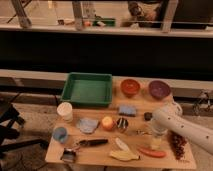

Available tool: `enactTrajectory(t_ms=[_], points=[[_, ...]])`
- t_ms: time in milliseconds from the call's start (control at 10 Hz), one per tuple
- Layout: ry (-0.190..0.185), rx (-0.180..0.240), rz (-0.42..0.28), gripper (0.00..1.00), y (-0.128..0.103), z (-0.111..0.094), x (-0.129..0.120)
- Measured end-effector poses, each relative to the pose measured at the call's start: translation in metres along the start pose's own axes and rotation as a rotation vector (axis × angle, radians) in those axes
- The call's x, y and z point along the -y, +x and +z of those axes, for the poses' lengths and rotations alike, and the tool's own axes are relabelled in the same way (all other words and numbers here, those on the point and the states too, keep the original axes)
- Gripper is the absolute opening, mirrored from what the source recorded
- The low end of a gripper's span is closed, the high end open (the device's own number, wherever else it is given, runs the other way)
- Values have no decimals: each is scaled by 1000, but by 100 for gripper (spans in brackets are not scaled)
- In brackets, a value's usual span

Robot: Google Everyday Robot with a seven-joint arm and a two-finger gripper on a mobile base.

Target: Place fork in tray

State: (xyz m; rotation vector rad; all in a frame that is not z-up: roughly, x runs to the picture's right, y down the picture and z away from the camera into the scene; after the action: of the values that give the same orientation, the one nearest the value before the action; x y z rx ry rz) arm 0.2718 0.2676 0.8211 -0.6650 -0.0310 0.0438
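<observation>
Tool (154, 136) hangs low at the desk's (97, 153) right, just beside the fork (140, 133). Can't tell how open it is. I'd pinch the slim handle squarely before heading to the tray (67, 93).

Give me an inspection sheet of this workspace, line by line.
Surface: wooden table, crowded.
Fork: lying on the table right of the metal cup, outside the tray.
Tray: green, at the table's back, fork not in it.
Clutter: red bowl, purple bowl, white cup, banana, black-handled utensil.
End effector: low over the table's right side, beside the fork.
Cables: nothing seen.
Surroundings: dark wall behind the table.
</observation>
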Motion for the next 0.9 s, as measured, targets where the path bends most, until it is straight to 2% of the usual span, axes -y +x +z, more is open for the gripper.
enactTrajectory(t_ms=[400,700,900], points=[[1,-8,-3,80,1,-2,-2],[58,-19,-25,80,-12,-23,4],[70,-18,-35,80,-17,-25,8]])
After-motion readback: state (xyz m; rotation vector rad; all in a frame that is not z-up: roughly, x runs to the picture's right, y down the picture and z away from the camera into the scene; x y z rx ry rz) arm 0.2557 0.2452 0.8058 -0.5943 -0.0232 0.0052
